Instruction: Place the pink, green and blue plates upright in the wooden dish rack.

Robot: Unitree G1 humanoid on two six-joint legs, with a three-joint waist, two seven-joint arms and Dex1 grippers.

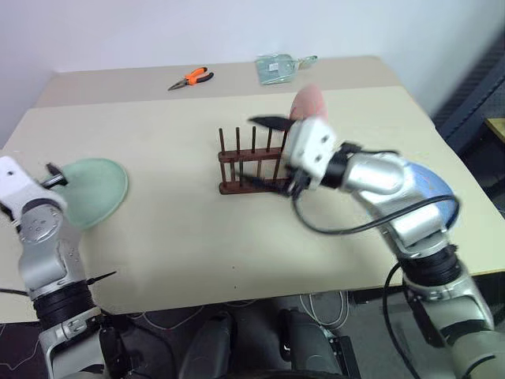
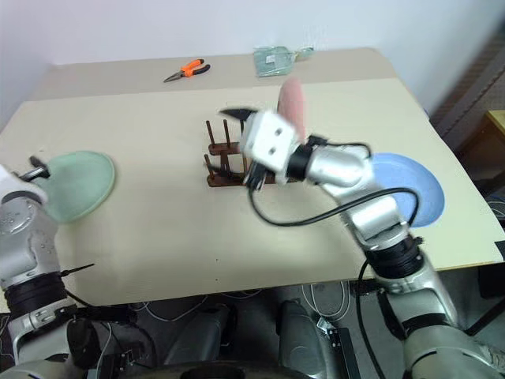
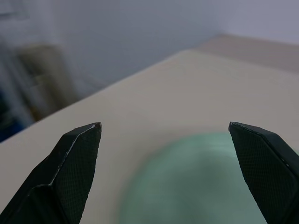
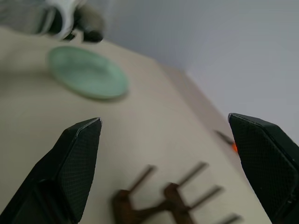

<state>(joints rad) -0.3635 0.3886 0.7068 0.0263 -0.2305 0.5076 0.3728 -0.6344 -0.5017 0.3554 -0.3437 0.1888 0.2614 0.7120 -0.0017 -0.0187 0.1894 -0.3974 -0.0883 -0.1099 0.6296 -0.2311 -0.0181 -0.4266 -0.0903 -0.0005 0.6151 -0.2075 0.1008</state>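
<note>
Left of the wooden dish rack [image 1: 254, 168] our left gripper [image 3: 166, 175] hung spread over the green plate [image 1: 95, 189] near the table [image 1: 197, 253] edge, our right gripper [image 4: 170, 170] gaped beside the racked pink plate [image 1: 309, 103], the blue plate [image 2: 406, 185] lay flat right.

Left end effector [image 3: 163, 172] and right end effector [image 4: 166, 168] both gape wide, holding nothing.

The left gripper [image 3: 166, 135] has its two black fingers [image 3: 74, 172] spread wide apart over a beige table [image 3: 154, 93], with the green plate [image 3: 191, 182] lying flat just beyond them.
</note>
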